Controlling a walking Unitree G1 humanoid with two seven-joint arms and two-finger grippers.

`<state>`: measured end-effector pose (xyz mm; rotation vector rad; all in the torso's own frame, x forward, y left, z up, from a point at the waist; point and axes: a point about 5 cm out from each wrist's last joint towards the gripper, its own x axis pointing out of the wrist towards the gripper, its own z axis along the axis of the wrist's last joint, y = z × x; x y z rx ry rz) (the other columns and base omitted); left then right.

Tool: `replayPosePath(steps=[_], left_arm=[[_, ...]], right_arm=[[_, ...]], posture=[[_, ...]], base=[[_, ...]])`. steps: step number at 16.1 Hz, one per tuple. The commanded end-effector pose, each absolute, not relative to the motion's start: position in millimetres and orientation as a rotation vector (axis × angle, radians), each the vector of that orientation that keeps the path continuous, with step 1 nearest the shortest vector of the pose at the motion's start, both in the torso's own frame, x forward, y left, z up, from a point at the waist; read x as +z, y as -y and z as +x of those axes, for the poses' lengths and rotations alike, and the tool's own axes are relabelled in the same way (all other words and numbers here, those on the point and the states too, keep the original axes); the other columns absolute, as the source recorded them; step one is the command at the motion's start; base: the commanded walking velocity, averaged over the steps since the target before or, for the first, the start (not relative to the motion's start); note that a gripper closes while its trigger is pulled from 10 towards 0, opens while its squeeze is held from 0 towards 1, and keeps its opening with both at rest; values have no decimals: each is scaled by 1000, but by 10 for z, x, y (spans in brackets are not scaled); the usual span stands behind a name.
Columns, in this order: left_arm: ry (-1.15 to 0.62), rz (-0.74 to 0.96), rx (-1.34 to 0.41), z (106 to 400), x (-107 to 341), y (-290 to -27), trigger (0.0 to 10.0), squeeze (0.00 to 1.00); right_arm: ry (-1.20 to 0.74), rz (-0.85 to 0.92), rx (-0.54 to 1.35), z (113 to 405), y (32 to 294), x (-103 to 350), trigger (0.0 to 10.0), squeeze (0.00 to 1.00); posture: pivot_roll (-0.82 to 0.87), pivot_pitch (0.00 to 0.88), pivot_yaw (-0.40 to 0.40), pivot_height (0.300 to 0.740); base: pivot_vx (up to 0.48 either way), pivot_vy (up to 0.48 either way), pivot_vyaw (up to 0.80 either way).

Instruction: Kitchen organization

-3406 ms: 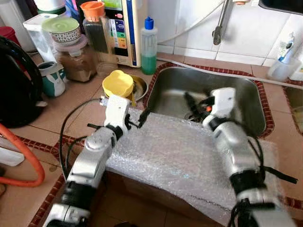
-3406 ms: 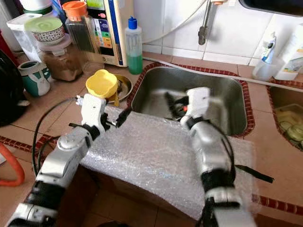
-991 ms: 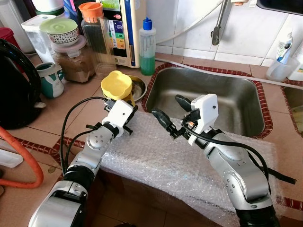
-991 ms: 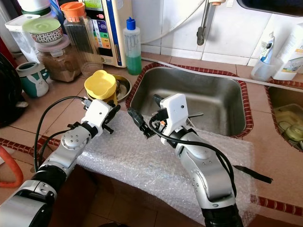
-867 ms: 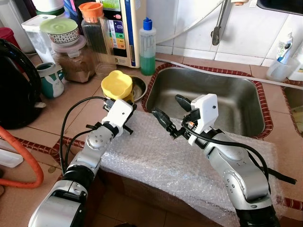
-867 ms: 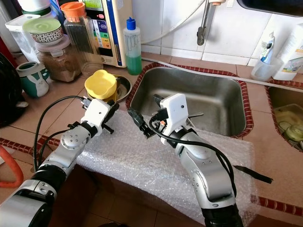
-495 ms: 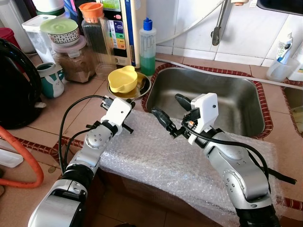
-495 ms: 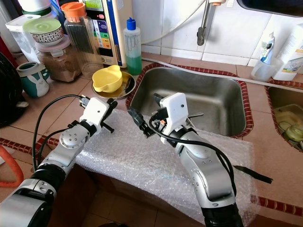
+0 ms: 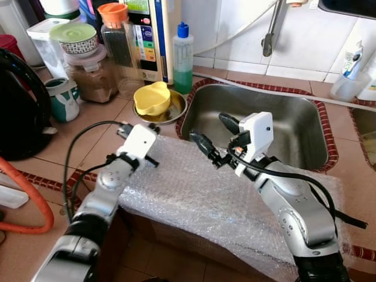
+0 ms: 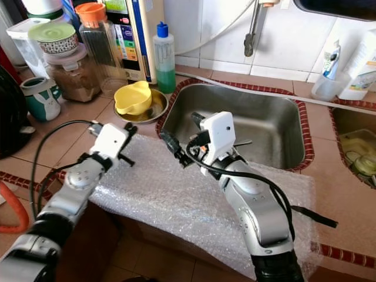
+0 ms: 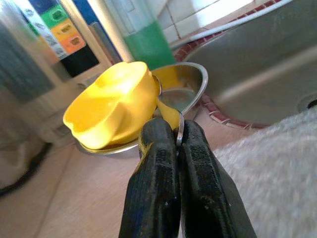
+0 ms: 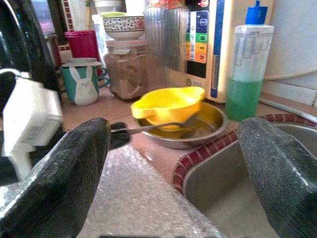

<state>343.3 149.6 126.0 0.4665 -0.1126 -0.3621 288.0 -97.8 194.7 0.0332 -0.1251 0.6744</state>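
- Two grippers are up over the bubble wrap (image 9: 205,194), which is draped across the near counter edge and the near rim of the sink (image 9: 294,126).
- Left gripper (image 11: 168,148) sits at the wrap's far-left corner, its black fingers pressed together on a thin metal handle, a spoon (image 12: 148,127) by the look of it.
- That spoon reaches from the fingertips to the steel dish (image 9: 176,111), its far end beside the yellow bowl (image 9: 151,97).
- Yellow bowl sits tilted in the steel dish, on the tiled counter just left of the sink's far-left corner.
- Right gripper (image 9: 214,136) hangs above the wrap near the sink's left side, fingers spread wide, nothing between them.
- Green soap bottle (image 9: 183,56) stands just beyond the dish, against the far wall.
- Far left, a cluster: orange-lidded jar (image 9: 117,36), a jar of brown powder (image 9: 91,76) with a patterned bowl (image 9: 76,38) on top, and a rabbit mug (image 9: 63,97).
- Black kettle (image 9: 17,111) at the left edge, with an orange hose (image 9: 35,200) nearer.
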Motion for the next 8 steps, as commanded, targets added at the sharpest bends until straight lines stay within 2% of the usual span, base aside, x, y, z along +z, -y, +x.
replayPosePath(steps=[1, 4, 8], left_arm=[[141, 487, -337, 3414, 1341, -1555, 0, 0], [209, 502, -344, 3300, 1457, -1504, 0, 0], [223, 466, -426, 3211, 1476, -1296, 0, 0]], right_arm=[[143, 30, 674, 2894, 989, 1992, 10000, 1000], [143, 29, 675, 2909, 991, 1991, 10000, 1000], [145, 35, 669, 2930, 987, 1999, 10000, 1000]], posture=[[-62, 24, 48, 740], [-54, 21, 42, 740], [-54, 18, 44, 740]], base=[[0, 0, 0], [0, 0, 0], [0, 0, 0]])
